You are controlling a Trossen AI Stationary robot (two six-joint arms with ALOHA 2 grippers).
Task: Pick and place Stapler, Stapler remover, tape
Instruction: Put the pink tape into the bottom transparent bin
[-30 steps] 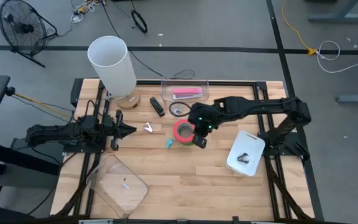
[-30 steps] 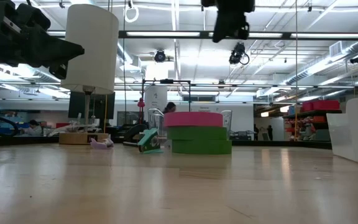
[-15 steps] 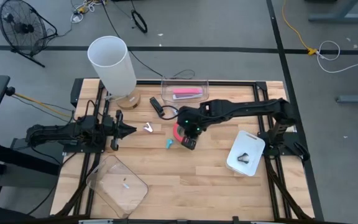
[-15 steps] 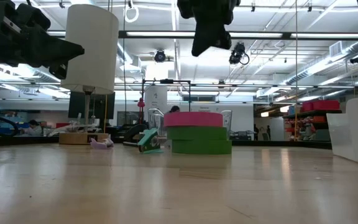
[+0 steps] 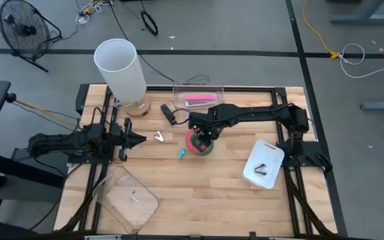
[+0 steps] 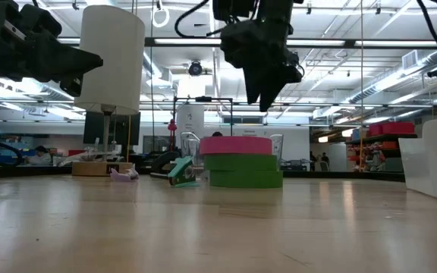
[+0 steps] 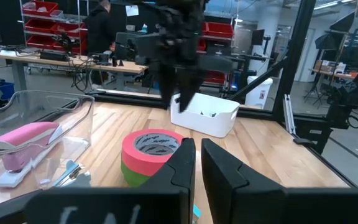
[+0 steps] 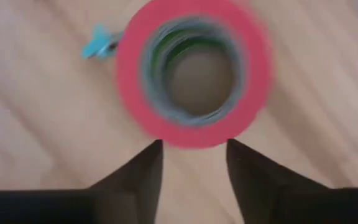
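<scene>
A pink-red tape roll (image 6: 236,144) lies flat on a green tape roll (image 6: 243,171), stacked at mid-table (image 5: 197,143). My right gripper (image 8: 191,163) hangs open just above the stack, fingers pointing down, clear of it (image 6: 268,97). A small teal stapler remover (image 5: 181,153) lies on the wood left of the stack. A black stapler (image 5: 169,113) lies farther back, and a pink stapler (image 5: 200,100) rests in a clear box. My left gripper (image 5: 139,140) waits shut at the table's left, level and pointing at the tape (image 7: 197,163).
A white tray (image 5: 272,155) with a small dark item stands at the right. A clear lid (image 5: 127,193) lies near front left. A tall white cylinder (image 5: 120,67) on a wooden base stands at the far left. A small silver piece (image 5: 159,137) lies before my left gripper.
My right gripper has come down a little, ending just over the tape stack. The tape rolls have stayed where they were.
</scene>
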